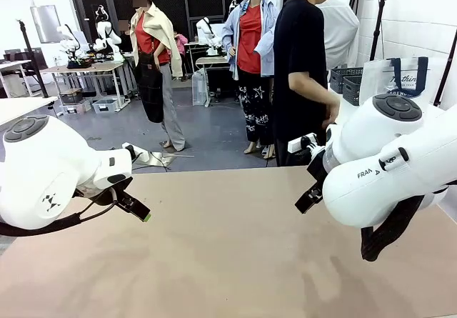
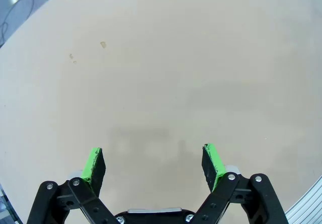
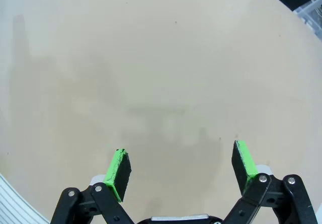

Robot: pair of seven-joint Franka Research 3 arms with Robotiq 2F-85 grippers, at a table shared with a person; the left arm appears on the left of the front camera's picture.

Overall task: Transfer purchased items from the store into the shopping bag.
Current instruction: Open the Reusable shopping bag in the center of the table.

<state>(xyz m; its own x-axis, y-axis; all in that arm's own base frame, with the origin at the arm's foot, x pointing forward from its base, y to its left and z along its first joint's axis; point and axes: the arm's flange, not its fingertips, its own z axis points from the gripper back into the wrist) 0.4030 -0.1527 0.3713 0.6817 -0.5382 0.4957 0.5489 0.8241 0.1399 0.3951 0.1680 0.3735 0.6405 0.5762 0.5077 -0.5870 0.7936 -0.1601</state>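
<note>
Surface (image 1: 228, 254): beige top. It runs across the lower half of my front view, and both wrist views look down on it.

Left tool (image 2: 153, 156): fingers spread wide, green pads (image 2: 93, 164) well apart, hanging over the plain top. In my front view it sits at the lower left of the frame, on the white arm.

Right tool (image 3: 181, 156): spread just as wide, pads (image 3: 242, 158) well apart above the surface. In the front view it is right of centre.

Shopping bag (image 1: 375, 82): translucent white with navy handles, upright at the upper right of the front frame. Its lower part is hidden behind my right arm.

Dark lattice baskets (image 1: 345, 81): two, just left of the bag. I cannot tell their contents at this distance.

Person (image 1: 300, 68): black shirt, standing at the far edge between frame centre and the baskets.
</note>
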